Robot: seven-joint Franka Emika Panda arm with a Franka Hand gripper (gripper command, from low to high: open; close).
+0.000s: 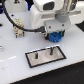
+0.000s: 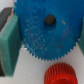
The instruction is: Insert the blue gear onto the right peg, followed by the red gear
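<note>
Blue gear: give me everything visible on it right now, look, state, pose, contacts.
The blue gear is a bright blue toothed disc, plastic by its look, with a speckled face and a dark centre hole. The wrist view shows it broadside between the gripper fingers, whose teal pads sit at its rim, apparently clamping it. The red gear lies apart from it on the white table. In the exterior view it shows under the gripper, beyond the grey plate, not yet on the right peg. Whether it touches the table is unclear.
</note>
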